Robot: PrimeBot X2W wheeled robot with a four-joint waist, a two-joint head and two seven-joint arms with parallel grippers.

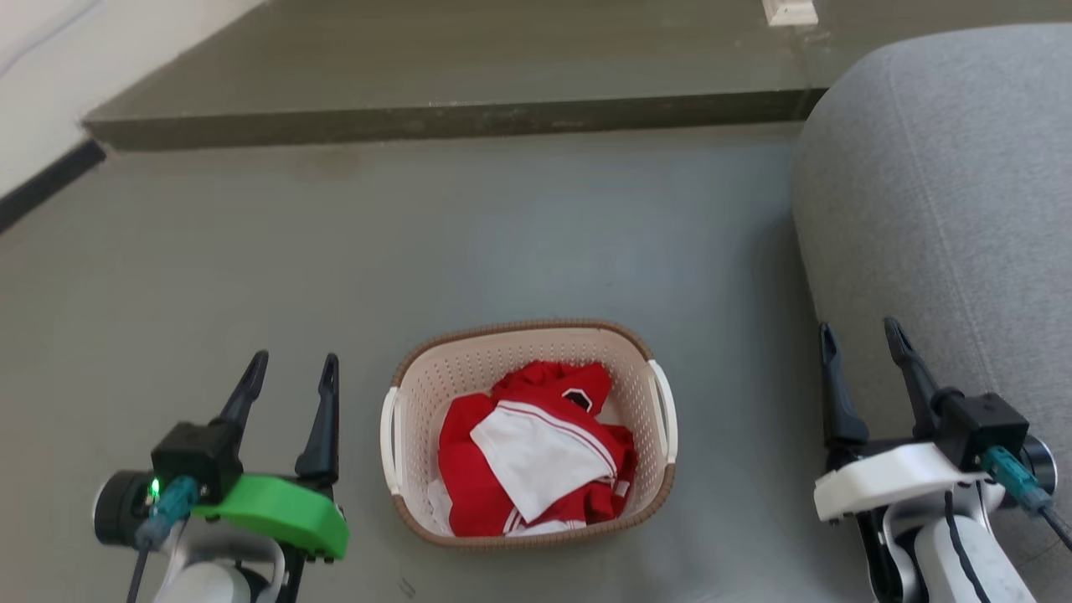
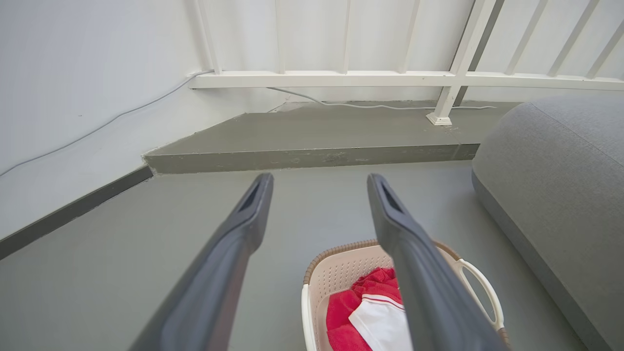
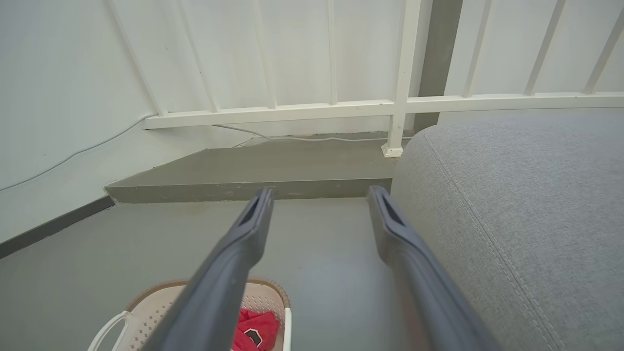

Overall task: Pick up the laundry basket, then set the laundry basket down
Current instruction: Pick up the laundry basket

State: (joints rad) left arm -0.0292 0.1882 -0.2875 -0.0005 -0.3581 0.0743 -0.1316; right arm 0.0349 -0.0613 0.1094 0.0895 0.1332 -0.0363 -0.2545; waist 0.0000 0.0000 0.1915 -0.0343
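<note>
The cream laundry basket (image 1: 469, 368) with a brown woven-look rim sits on the grey floor between my arms, red-and-white clothing (image 1: 536, 448) inside and a white handle on each side. My left gripper (image 1: 290, 373) is open to the basket's left, apart from it. Open too, my right gripper (image 1: 861, 337) is well to the basket's right, close to the sofa. The left wrist view has the basket (image 2: 336, 273) low and partly behind the right finger of the left gripper (image 2: 319, 183). The right wrist view has the basket (image 3: 273, 297) at the bottom left, below the right gripper (image 3: 319, 195).
A grey fabric sofa (image 1: 946, 209) bulges in on the right, beside my right gripper. A low concrete step (image 1: 435, 121) runs across the far side, with a white railing (image 2: 390, 78) and a cable behind it. A white wall (image 1: 50, 75) with a dark skirting closes the left.
</note>
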